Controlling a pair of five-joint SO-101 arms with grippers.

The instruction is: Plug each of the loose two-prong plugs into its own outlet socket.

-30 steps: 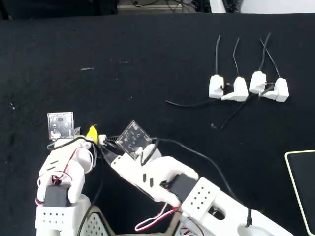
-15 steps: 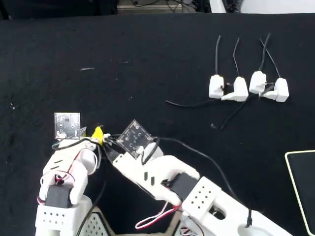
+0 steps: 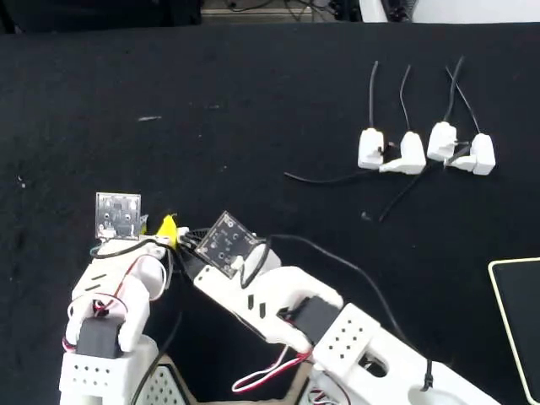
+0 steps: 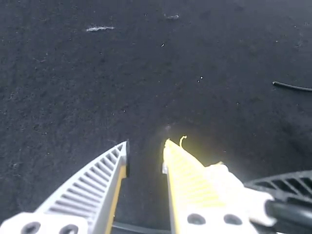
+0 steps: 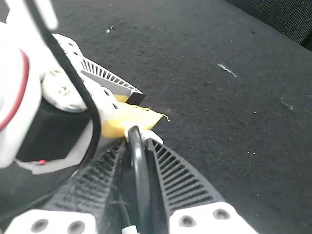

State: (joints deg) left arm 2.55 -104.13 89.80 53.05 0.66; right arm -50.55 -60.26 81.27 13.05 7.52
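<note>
- The black table (image 3: 253,101) takes up most of the high view.
- The right arm (image 3: 287,304) comes in from the near right corner and lies slantwise toward the near left.
- The left arm (image 3: 110,295) stands at the near left edge and points away from it. Its tip is just beside the right arm's tip.
- A dark pad (image 3: 519,304) with a pale rim lies at the right edge, well apart from both arms.
- Four white pieces (image 3: 412,153) sit in a row at the far right, in two touching pairs. Each has a thin black lead running toward the far edge. I cannot tell which are plugs and which are sockets.
- A loose black lead (image 3: 325,179) lies on the table near the left pair.
- The right gripper (image 5: 138,142) has its black jaws closed tight around a plug (image 4: 222,178) and its cable (image 3: 337,266). The plug's white end juts out past the jaw tips.
- The left gripper (image 4: 146,146) has its jaws a little apart, one white and one yellow, with only bare table in the gap.
- The plug's white end rests against the outer side of the yellow finger (image 4: 183,175), low over the near left of the table.
</note>
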